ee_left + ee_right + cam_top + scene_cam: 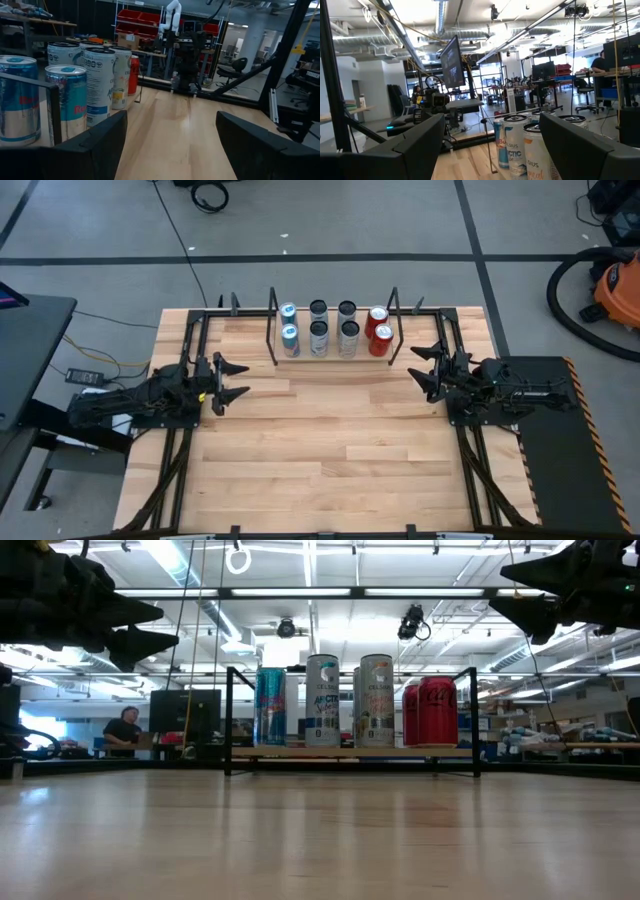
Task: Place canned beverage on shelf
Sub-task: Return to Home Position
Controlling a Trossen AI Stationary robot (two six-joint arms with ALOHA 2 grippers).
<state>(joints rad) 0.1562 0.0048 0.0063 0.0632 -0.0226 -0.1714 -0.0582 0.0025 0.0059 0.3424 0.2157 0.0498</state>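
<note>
Several beverage cans stand upright on the light wood shelf [335,356] at the table's far edge, in two rows: two blue-and-silver cans [290,339] at its left end, several grey ones [319,337] in the middle, two red ones [381,339] at its right end. In the low view the cans [377,700] stand on the plank [350,752] between black rod uprights. My left gripper [226,379] hovers open at the table's left side, above the wood, holding nothing. My right gripper [427,369] hovers open at the right side, also holding nothing.
Black frame rails [190,350] run along both sides of the butcher-block tabletop [330,440]. The wood between the arms and toward the near edge is bare. A person [124,730] sits far off in the room behind.
</note>
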